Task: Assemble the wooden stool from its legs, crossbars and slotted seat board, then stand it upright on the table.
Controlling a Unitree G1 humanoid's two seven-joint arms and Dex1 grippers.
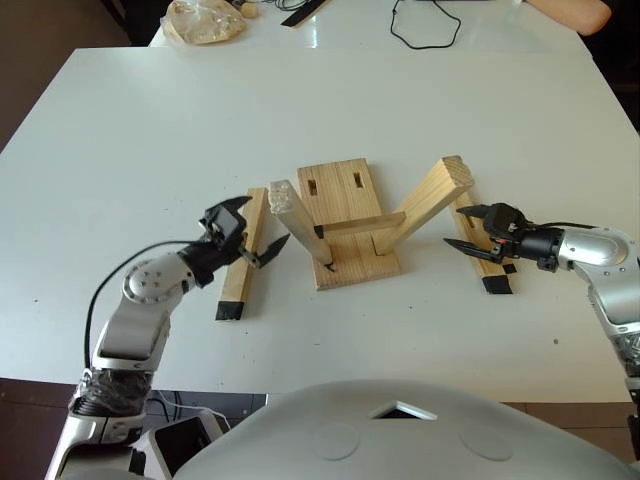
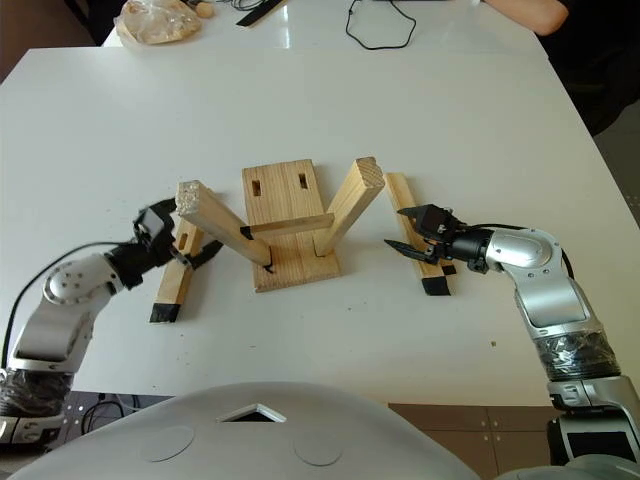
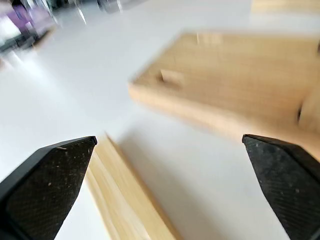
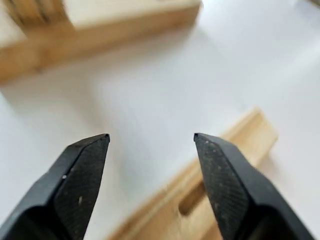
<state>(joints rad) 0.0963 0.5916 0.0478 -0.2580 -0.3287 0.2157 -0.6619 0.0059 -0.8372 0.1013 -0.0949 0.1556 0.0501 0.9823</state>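
The slotted seat board (image 1: 340, 190) lies flat at the table's middle. Two legs lean outward from it, the left leg (image 1: 298, 222) and the right leg (image 1: 430, 200), joined by a crossbar (image 1: 362, 224). A loose wooden piece (image 1: 246, 262) lies left of the board, and another (image 1: 484, 255) with a black end lies to the right. My left gripper (image 1: 258, 228) is open just above the left loose piece (image 3: 125, 205), near the left leg. My right gripper (image 1: 456, 227) is open over the right loose piece (image 4: 200, 195), close to the right leg, holding nothing.
A crumpled plastic bag (image 1: 205, 20) and a black cable (image 1: 425, 25) lie on another table at the back. A person's arm (image 1: 570, 10) shows at the far right corner. The white table (image 1: 150, 130) has free room around the parts.
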